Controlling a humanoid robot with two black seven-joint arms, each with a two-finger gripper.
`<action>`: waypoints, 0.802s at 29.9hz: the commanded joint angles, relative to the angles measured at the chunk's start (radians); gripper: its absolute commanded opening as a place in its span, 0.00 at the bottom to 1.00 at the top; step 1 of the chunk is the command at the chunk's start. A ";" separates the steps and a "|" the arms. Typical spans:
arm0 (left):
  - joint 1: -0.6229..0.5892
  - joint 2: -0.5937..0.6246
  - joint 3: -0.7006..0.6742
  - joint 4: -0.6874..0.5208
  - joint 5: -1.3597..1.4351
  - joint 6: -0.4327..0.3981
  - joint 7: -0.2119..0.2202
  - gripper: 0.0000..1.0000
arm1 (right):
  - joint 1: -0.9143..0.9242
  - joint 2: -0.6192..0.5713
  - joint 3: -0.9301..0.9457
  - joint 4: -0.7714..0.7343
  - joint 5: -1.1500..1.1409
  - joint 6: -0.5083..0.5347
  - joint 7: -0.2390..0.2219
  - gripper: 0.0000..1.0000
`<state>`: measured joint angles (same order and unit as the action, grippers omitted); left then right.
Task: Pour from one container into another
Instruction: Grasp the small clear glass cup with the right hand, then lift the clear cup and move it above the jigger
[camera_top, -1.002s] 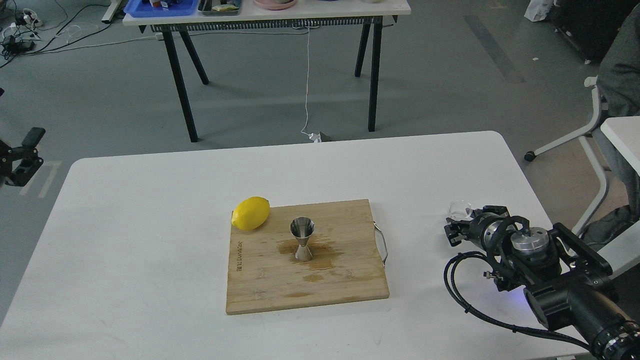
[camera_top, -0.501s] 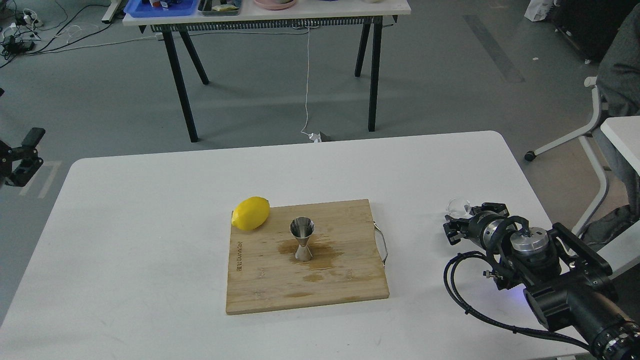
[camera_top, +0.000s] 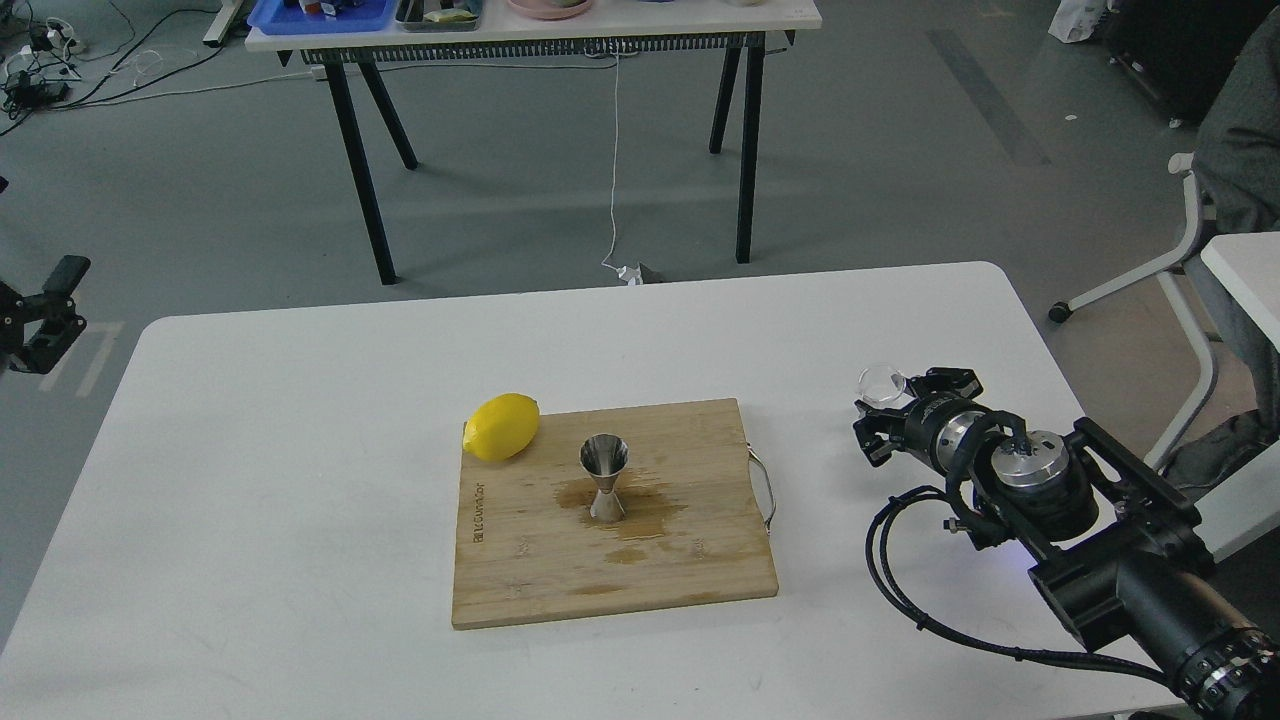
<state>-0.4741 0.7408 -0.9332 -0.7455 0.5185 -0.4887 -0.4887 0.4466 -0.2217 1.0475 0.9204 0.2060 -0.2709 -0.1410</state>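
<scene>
1. Our right gripper (camera_top: 885, 415) is out over the table's (camera_top: 300, 400) right side, fingers closed around the glass cup (camera_top: 881, 384).
2. The jigger (camera_top: 605, 478) stands upright mid-board on the cutting board (camera_top: 680, 580), ringed by a wet patch, well apart from the cup.
3. A lemon (camera_top: 502, 427) sits at the board's far-left corner.
4. Our left gripper (camera_top: 45, 315) hangs off the table's left edge; it is open and empty.
</scene>
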 joint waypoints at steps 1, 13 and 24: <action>0.000 -0.001 0.002 0.000 0.001 0.000 0.000 0.99 | 0.011 -0.001 -0.050 0.040 -0.039 -0.001 0.001 0.33; -0.001 -0.015 0.028 0.000 0.001 0.000 0.000 0.99 | 0.007 0.001 -0.109 0.152 -0.093 -0.002 0.001 0.32; 0.000 -0.017 0.030 0.000 0.003 0.000 0.000 0.99 | 0.050 -0.018 -0.196 0.267 -0.172 -0.001 0.000 0.32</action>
<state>-0.4753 0.7242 -0.9048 -0.7455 0.5205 -0.4887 -0.4887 0.4706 -0.2316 0.8931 1.1701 0.0436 -0.2731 -0.1405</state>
